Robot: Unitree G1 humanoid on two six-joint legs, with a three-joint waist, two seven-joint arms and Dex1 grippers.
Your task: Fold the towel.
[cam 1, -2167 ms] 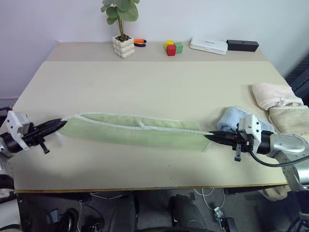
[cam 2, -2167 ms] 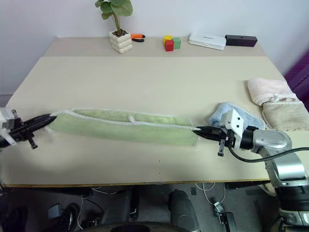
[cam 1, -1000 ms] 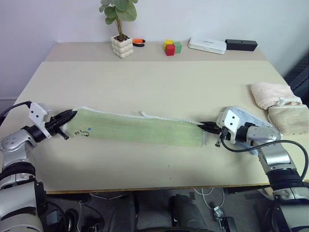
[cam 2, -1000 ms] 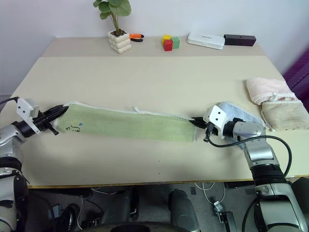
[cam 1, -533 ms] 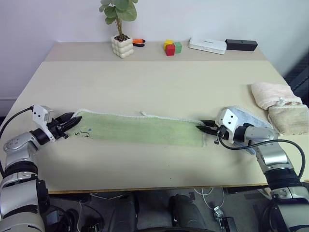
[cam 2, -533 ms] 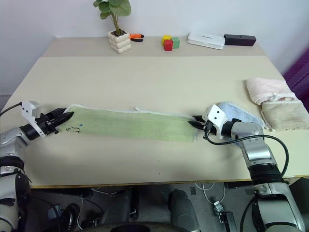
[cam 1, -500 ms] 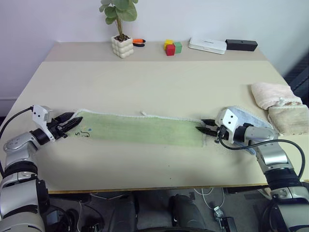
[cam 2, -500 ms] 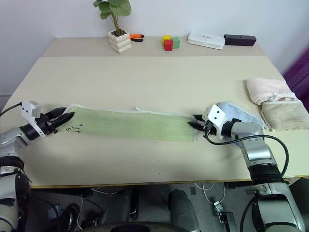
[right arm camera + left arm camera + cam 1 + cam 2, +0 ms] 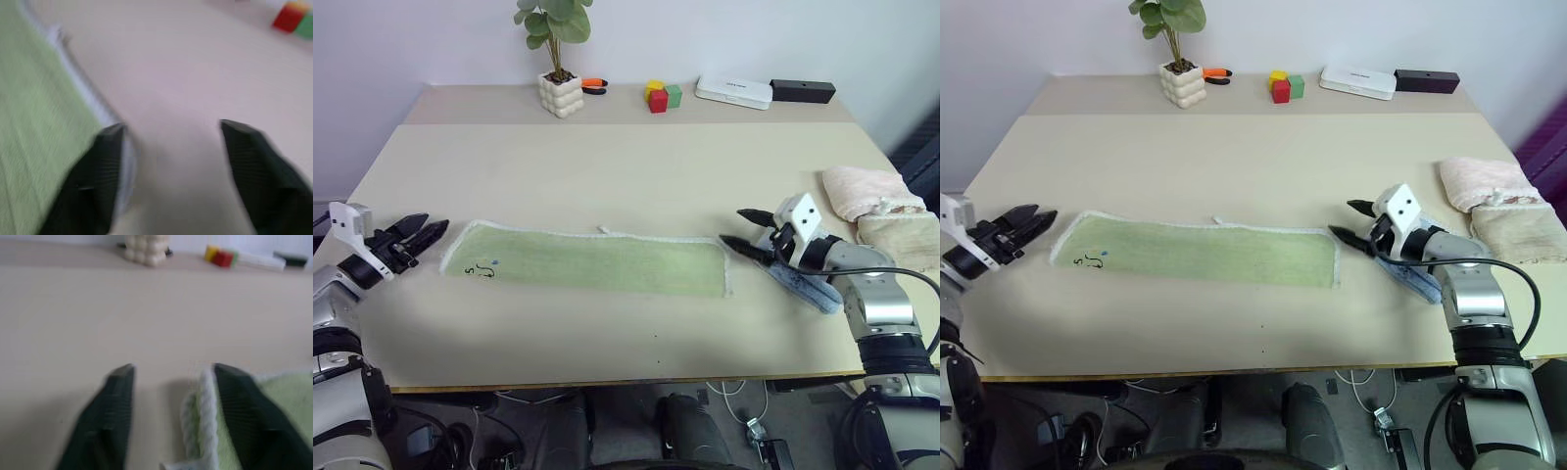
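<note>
Both arms reach low over the table point(image 9: 607, 157), roughly level, angled inward toward each other. L gripper point(image 9: 419, 233) sits just off the towel's left end, fingers spread, empty. R gripper point(image 9: 741, 227) is just off the right end, fingers also apart, holding nothing. The towel point(image 9: 592, 262) lies flat as a long narrow strip w/ its long axis running left-right across the near half of the table, embroidered mark near the left end, white tag loop on the far edge. It spans between the two grippers, neither gripping it. Blue rolled towel point(image 9: 803, 284) lies under/behind the R gripper.
</note>
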